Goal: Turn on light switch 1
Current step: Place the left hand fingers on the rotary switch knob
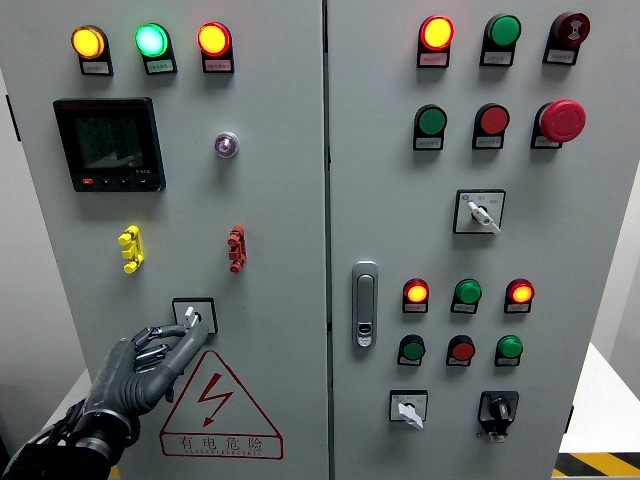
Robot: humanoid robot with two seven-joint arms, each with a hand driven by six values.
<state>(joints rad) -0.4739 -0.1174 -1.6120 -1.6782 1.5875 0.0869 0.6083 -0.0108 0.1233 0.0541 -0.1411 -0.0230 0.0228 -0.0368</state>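
On the grey cabinet door (270,200), the left hand (145,365) pinches the rotary switch (193,318) — fingers closed around its knob (a shallow hold) — so twisting could slip off.

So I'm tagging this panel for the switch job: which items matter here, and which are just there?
In play:
rotary switch
left hand, fingers at its knob

Just there:
meter
door handle
red stop button
warning triangle

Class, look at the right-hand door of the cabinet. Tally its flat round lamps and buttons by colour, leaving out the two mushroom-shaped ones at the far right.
Red lamps and buttons: 5
Green lamps and buttons: 5
Total: 10
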